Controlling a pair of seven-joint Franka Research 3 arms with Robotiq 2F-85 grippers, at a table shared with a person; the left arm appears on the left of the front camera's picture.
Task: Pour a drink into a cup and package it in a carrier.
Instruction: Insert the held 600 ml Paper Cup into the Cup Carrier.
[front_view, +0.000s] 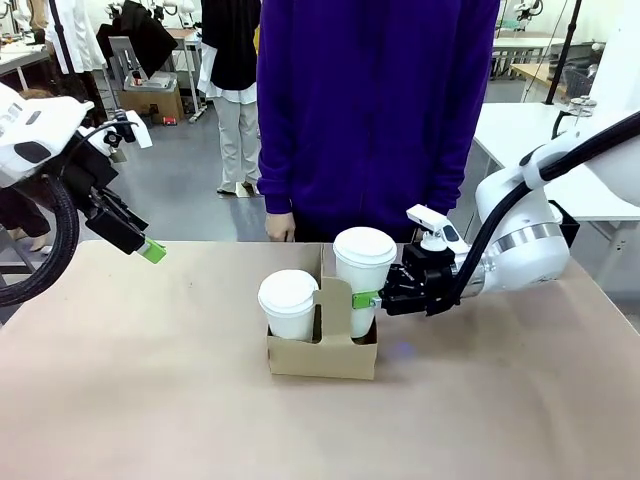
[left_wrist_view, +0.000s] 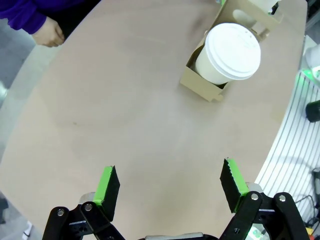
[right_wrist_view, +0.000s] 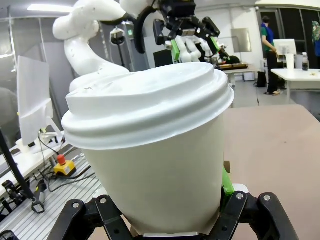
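At the table's left edge, the left gripper hangs raised above the surface with its jaws spread wide and nothing between them; its wrist view looks down across bare tabletop toward the carrier. At centre, the brown cardboard carrier sits on the table with a lidded white cup in its left pocket. The second cup, also lidded, is held partway into the right pocket just beside the handle panel, with the right gripper clamped on its side; the right wrist view shows its green pad pressed against the paper wall. A person in a purple top stands at the far side, one hand hanging near the table's edge. The risk from here looks to lie in the release: if the cup is not fully seated, or the fingers drag as they draw back, the light carrier could slide or tip and the drink could spill.
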